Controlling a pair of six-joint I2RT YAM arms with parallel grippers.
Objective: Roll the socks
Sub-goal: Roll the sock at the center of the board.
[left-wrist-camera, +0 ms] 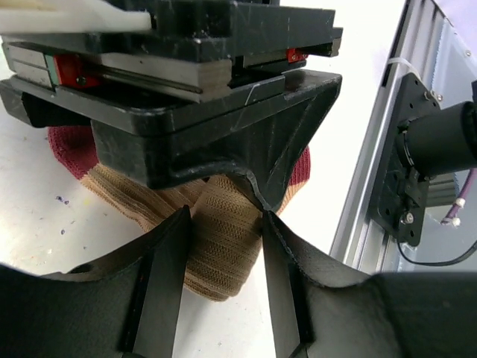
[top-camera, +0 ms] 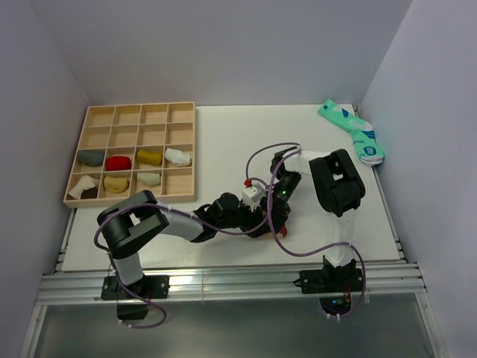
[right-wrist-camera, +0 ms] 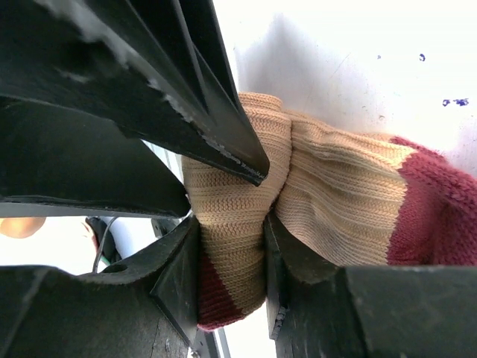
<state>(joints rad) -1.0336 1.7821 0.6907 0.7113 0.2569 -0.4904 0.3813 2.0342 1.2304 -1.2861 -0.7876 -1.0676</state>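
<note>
White table, near edge, centre: your tan-and-maroon sock, bunched. Your right gripper pinches one fold; your left gripper moves in on the same sock from the opposite side

Between the jaws, the ribbed sock is tan with maroon ends; the table under them is white with tiny purple specks.

Tan sock partly hidden by left gripper, probably folded underneath.
</note>
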